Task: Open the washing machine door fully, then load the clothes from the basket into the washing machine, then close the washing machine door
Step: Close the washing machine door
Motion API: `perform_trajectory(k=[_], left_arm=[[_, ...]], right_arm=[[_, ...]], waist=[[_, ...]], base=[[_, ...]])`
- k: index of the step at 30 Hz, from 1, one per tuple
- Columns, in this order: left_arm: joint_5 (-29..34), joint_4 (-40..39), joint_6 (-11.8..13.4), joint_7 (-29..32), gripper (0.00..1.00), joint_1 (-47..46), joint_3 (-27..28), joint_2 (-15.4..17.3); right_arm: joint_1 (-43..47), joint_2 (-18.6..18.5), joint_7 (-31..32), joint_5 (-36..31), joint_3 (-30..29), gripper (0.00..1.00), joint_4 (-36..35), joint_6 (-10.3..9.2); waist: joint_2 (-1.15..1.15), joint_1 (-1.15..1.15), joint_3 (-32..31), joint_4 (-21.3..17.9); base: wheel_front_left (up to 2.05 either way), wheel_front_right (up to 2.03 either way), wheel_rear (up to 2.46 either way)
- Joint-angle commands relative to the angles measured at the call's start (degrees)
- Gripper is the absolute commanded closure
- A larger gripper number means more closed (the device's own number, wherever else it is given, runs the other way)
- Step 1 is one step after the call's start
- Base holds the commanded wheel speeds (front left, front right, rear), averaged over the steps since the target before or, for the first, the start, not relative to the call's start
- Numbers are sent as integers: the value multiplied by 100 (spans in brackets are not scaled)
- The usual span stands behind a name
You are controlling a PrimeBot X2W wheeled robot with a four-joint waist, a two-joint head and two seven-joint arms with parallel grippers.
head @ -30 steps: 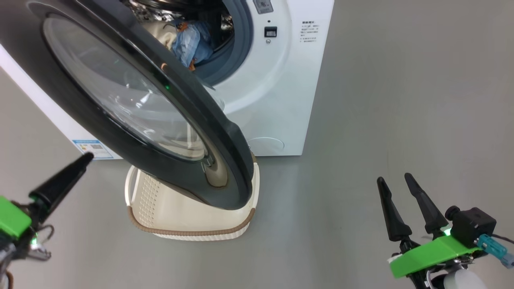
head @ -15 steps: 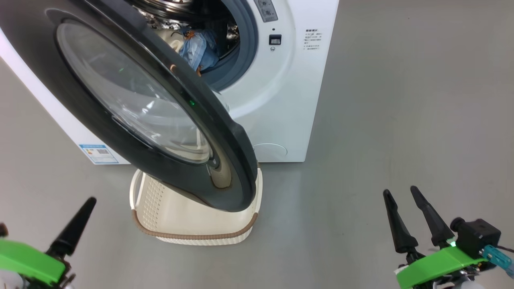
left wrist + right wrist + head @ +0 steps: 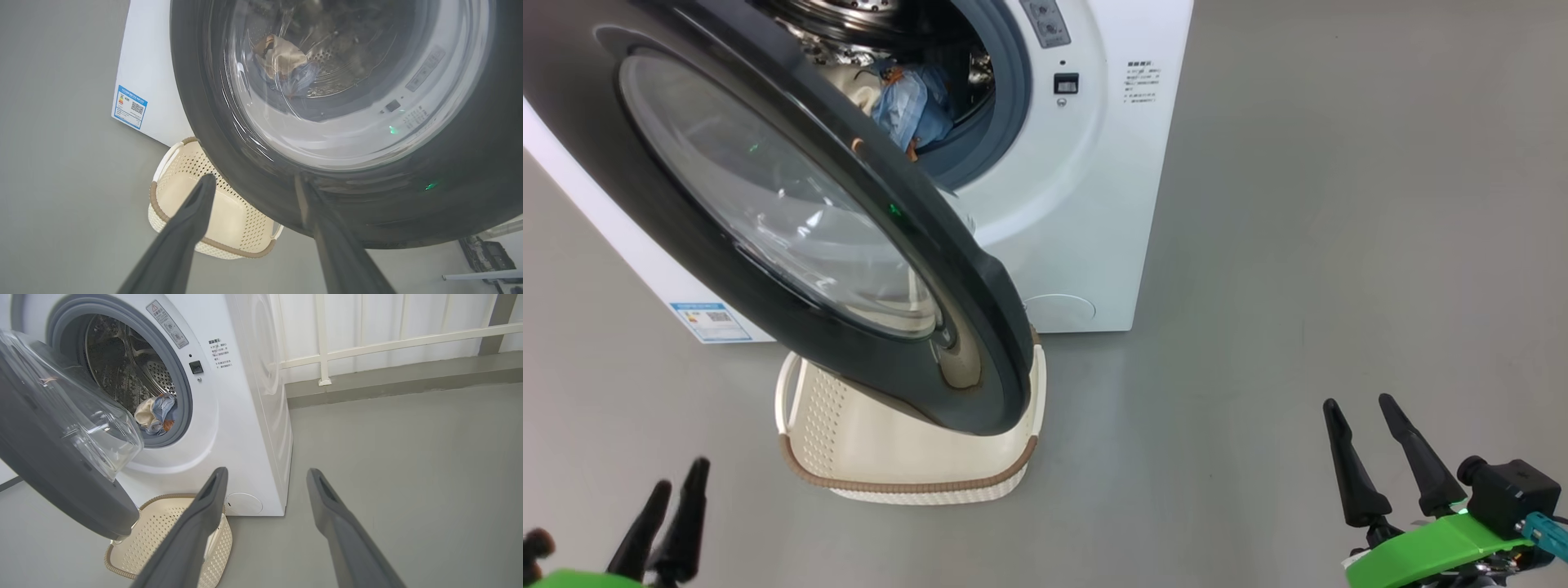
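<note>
Wide and empty, the left gripper [image 3: 680, 475] and right gripper [image 3: 1357, 402] had backed off the glossy black round door [image 3: 980, 327], so closing it remained.

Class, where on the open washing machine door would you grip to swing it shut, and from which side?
Probably the washing machine door by its black rim's free edge above the basket, from the right: that edge stands clear, while the glass bulges.

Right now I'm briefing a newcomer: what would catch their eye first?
The big round door, glossy black rim around bulging clear glass, hangs open at the head view's left, over the cream perforated plastic basket. Behind it, blue and cream clothes lie in the steel drum of the white boxy washer.
</note>
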Motion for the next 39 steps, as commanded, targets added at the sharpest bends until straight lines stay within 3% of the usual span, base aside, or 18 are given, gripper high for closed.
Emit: perform_trajectory(k=[1,8,18,25,39], left_arm=[[225,18,-34,-102,0,-92,151,280],[1654,222,-34,-147,0,-33,725,-145],[3514,-106,-34,-148,0,132,1333,-741],[4019,-128,-34,-148,0,235,1457,-949],[4253,83,-34,-149,0,319,1494,-1118]], right_arm=[[15,-62,-69,22,100,0,-124,9],[94,-72,-69,24,-4,0,-96,9],[151,-94,-69,20,-117,0,-103,9],[160,-106,-69,20,-121,0,-91,9],[213,-76,-69,-4,-124,0,-57,9]], waist=[[0,0,-15,-17],[0,0,-58,-47],[0,0,-99,-59],[0,0,-119,-74],[0,0,-142,-62]], base=[[0,0,0],[0,0,0],[0,0,0],[0,0,0],[0,0,0]])
